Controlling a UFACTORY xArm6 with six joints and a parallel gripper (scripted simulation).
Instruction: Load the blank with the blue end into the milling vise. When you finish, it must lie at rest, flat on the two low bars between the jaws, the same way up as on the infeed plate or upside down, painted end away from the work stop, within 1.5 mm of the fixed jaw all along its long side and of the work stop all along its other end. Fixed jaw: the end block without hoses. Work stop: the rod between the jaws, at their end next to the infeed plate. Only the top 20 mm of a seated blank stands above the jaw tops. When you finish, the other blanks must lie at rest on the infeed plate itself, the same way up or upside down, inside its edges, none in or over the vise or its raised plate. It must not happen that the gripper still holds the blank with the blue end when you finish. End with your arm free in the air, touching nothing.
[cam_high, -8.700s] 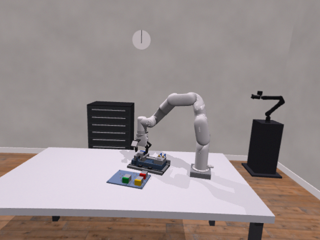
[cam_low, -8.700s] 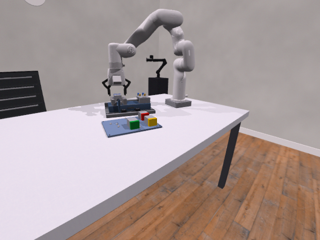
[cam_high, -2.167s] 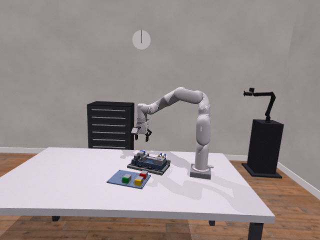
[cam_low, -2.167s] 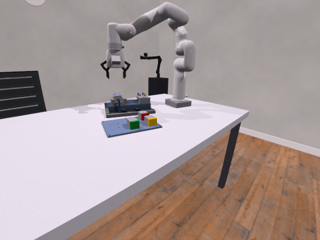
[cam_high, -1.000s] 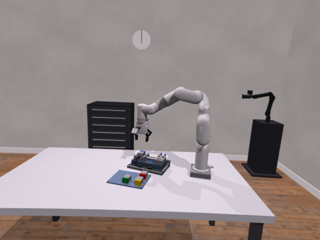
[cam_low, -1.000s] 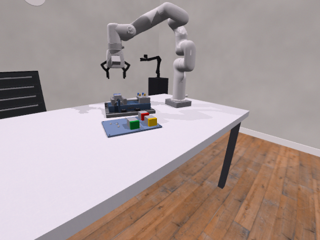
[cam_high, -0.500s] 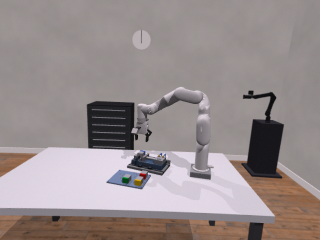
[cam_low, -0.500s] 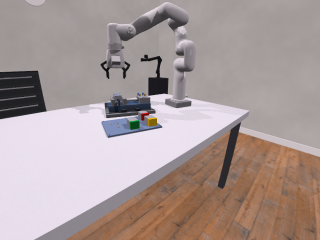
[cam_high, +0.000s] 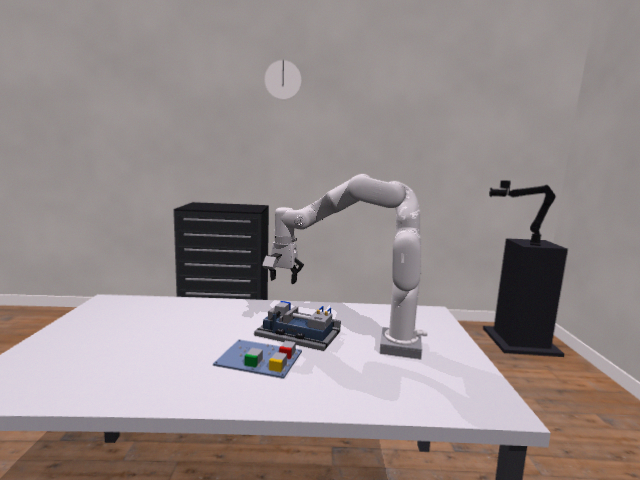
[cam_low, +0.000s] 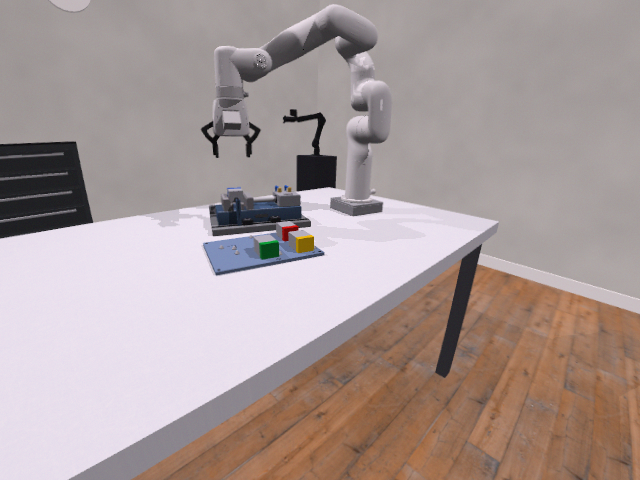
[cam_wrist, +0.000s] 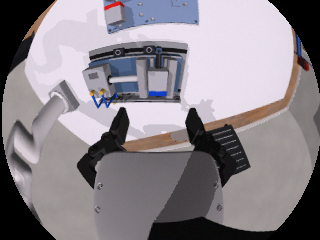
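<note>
Since the grey block-shaped blank with the blue end (cam_high: 282, 307) (cam_low: 234, 192) (cam_wrist: 158, 80) already sits between the clamping blocks of the blue-and-grey milling vise (cam_high: 297, 326) (cam_low: 263, 212) (cam_wrist: 130, 67), it probably needs no more handling. Gripper (cam_high: 283, 279) (cam_low: 232, 153) (cam_wrist: 157, 114) is up in the air over the vise, jaws spread wide, nothing in them.

Handling, my guess: solid metal, dense for its size, stiff, won't dent under grip. Smooth faces could slip if pinched high or off-centre. If it needs a nudge or regrip, take the long sides near mid-length, on the part above the vise blocks, pads square to the faces. Bad angle would twist it off the fixed side.

Looks: plain matte grey body, square edges, longer than wide. One end saturated blue, facing away from the vise's infeed side. Looks flat and aligned with the blocks; can't confirm the fine gaps or bar contact from here.

Green-ended grey blank (cam_high: 253, 357) (cam_low: 267, 247), yellow-ended grey blank (cam_high: 277, 362) (cam_low: 302, 241) and red-ended grey blank (cam_high: 286, 349) (cam_low: 287, 231) (cam_wrist: 115, 14) are on the flat blue infeed plate (cam_high: 227, 361) (cam_low: 222, 263) (cam_wrist: 185, 15) beside the vise.

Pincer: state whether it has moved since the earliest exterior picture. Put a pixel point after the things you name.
Yes, upward: the pincer (cam_high: 283, 280) (cam_low: 232, 155) (cam_wrist: 157, 114) now hangs well above the milling vise (cam_high: 305, 329) (cam_low: 279, 212) (cam_wrist: 127, 67), having been just over it.
</note>
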